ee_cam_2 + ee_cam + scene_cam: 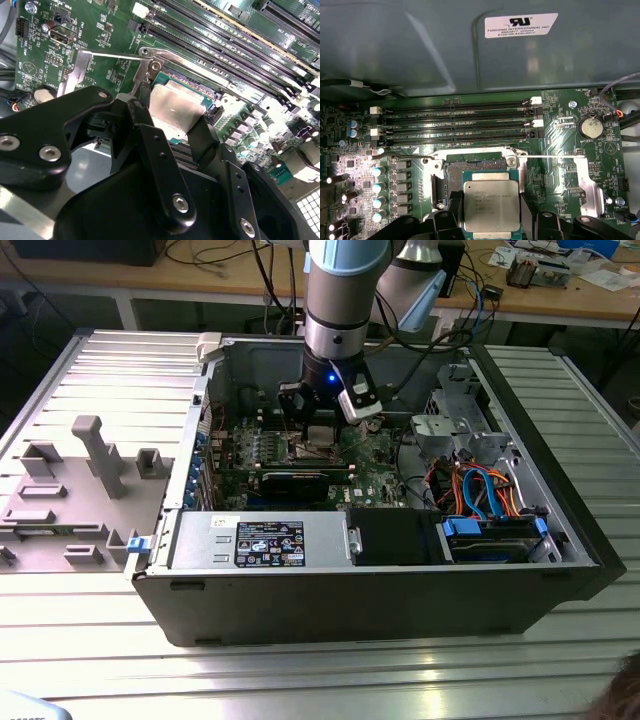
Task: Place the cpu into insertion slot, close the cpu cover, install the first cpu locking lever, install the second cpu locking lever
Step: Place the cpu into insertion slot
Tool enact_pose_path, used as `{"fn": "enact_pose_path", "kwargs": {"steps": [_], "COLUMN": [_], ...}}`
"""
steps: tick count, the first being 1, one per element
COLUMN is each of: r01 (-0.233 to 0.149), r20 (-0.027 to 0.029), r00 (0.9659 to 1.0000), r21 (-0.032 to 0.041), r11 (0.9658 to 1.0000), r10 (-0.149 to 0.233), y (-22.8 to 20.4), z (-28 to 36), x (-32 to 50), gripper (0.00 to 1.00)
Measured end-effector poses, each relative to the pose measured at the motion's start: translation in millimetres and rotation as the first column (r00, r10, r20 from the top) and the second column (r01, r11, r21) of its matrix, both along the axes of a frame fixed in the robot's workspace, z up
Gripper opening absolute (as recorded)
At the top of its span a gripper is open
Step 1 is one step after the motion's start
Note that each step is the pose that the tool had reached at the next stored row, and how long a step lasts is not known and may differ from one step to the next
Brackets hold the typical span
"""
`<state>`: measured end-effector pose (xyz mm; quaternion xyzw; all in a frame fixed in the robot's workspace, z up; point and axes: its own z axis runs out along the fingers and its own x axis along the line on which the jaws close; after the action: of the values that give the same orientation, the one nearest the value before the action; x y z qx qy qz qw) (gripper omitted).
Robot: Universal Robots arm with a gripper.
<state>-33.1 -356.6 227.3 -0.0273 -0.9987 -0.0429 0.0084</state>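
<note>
A ribbed metal table (100, 660) carries an open computer case (350, 605) lying on its side, with a wooden bench (560, 300) strewn with cables behind it. A grey moulded fixture tray (70, 490) sits on the table towards the exterior view's left, just beside the case. The robot arm (345, 290) reaches straight down into the case, and its gripper (322, 420) hangs low over the green circuit board (560, 135). In both wrist views the pincer is clenched on the cpu (491, 202), whose silvery-grey top face is turned upward. One black finger (454, 212) presses one edge of the chip and the other finger presses the opposite edge. The chip is held level over the insertion slot (470, 169). It covers most of the slot, and a strip of the dark recess shows on the side nearest the long memory slots (460, 120). Whether the chip already touches the socket floor cannot be told. The socket's silver rim (475, 151) lies uncovered around the recess, and a thin metal rod (550, 156) runs out from one of its corners towards a round coin battery (590, 127). In the second wrist view the chip (172, 107) catches the light between the two fingers (202, 140)
</note>
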Motion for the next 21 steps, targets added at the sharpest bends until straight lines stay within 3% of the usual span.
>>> {"fn": "enact_pose_path", "kwargs": {"steps": [2, 6, 12, 19, 21], "r01": [0.0, 0.001, 0.037, 0.089, 0.113], "r20": [0.0, 0.0, 0.0, -0.0001, 0.0], "r00": [1.0, 1.0, 0.9993, 0.996, 0.9936], "r21": [0.0, 0.0, 0.0, 0.0, 0.0], "r11": [1.0, 1.0, 0.9993, 0.996, 0.9936], "r10": [0.0, -0.001, -0.037, -0.089, -0.113], "y": [0.0, 0.0, 0.0, 0.0, 0.0], "z": [3.5, 3.6, 3.6, 3.6, 3.6], "x": [0.0, 0.0, 0.0, 0.0, 0.0], "gripper": [0.55, 0.55, 0.55, 0.55, 0.55]}}
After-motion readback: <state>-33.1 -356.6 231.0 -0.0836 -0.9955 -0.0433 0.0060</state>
